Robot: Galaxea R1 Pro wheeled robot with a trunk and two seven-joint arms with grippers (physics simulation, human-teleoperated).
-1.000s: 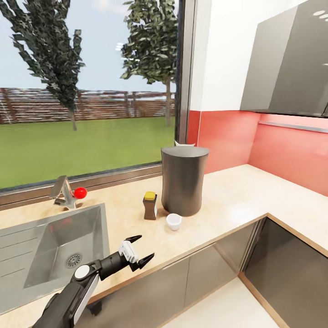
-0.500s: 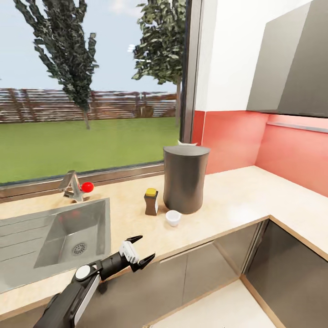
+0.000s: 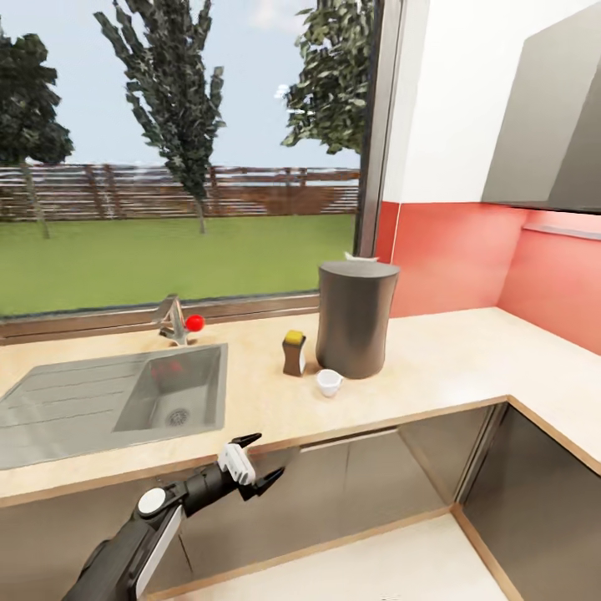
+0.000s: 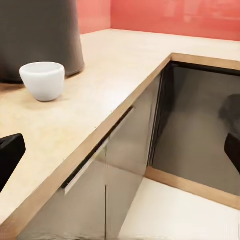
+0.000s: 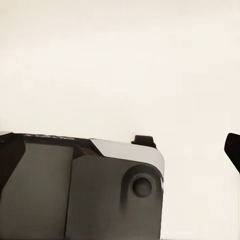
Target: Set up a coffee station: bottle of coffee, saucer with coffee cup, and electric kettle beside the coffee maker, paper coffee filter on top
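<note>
The dark grey cylindrical coffee maker [image 3: 357, 317] stands on the beige countertop [image 3: 434, 367] by the window, with a bit of white paper filter [image 3: 361, 258] showing on its top. A small brown coffee bottle [image 3: 294, 353] with a yellow lid stands just left of it. The white coffee cup [image 3: 329, 382] sits directly on the counter in front of the maker, and shows as the cup [image 4: 42, 80] in the left wrist view. My left gripper [image 3: 257, 459] hangs open and empty in front of the counter's edge, above the level of its top. My right gripper [image 5: 122, 155] is open, facing a dark part of the robot's body.
A steel sink [image 3: 125, 401] with a faucet [image 3: 174, 321] and a red knob [image 3: 194, 322] lies left of the bottle. Grey base cabinets [image 3: 367, 484] run under the counter, which turns a corner at the right. A grey wall cabinet [image 3: 551, 125] hangs at the upper right.
The whole view has shifted and widened: the camera has drawn back from the counter, so its things look smaller. My left gripper stays open, now off the counter's edge.
</note>
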